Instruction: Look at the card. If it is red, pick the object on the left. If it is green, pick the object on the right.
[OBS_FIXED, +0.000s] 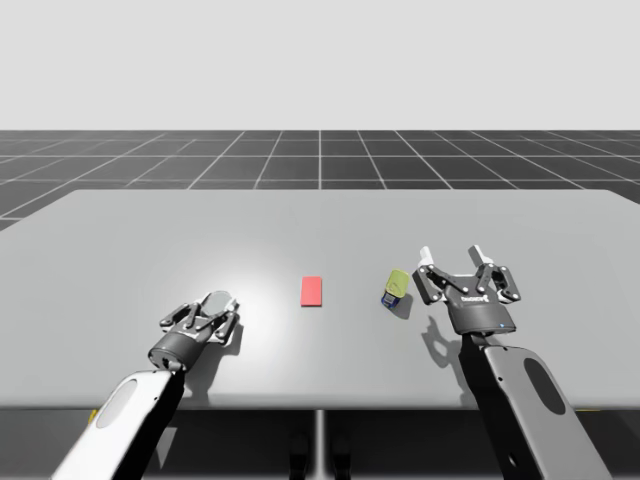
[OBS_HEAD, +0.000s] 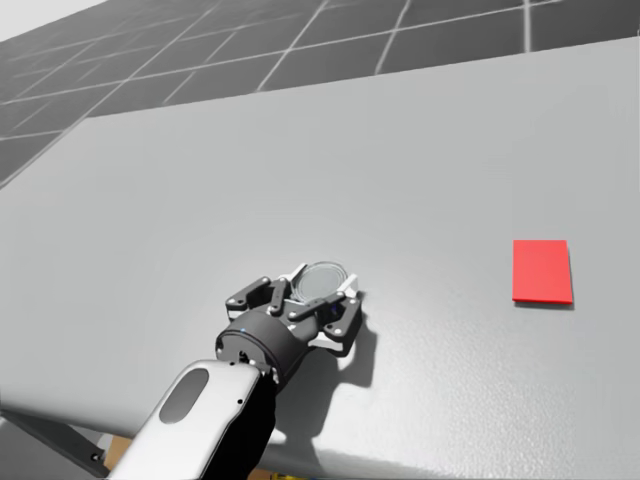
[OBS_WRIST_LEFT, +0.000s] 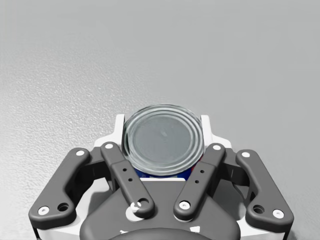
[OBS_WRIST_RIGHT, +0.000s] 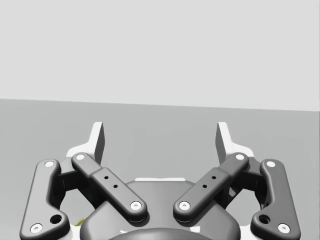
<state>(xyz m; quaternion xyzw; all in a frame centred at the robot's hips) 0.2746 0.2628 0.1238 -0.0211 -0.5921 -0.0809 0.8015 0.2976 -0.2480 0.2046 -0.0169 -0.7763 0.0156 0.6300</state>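
Grey worktop (OBS_FIXED: 320, 225); dark gridded floor (OBS_FIXED: 320, 160) beyond. Left of red card (OBS_FIXED: 312, 291): left gripper (OBS_FIXED: 213, 312), fingers clamping blue round can (OBS_WRIST_LEFT: 164, 139). Right of card: right gripper (OBS_FIXED: 452, 255), fingers spread.

my left arm (OBS_FIXED: 120, 410) reaches forward and low. the left gripper (OBS_FIXED: 210, 310) presses its 2 fingers against opposite sides of a can (OBS_WRIST_LEFT: 164, 137). my right arm (OBS_FIXED: 520, 390) angles forward, and the right gripper (OBS_FIXED: 452, 256) has its 2 fingers spread wide.

Card (OBS_FIXED: 312, 291) on table (OBS_FIXED: 110, 235), can (OBS_FIXED: 218, 300) to its left, box (OBS_FIXED: 395, 287) to its right
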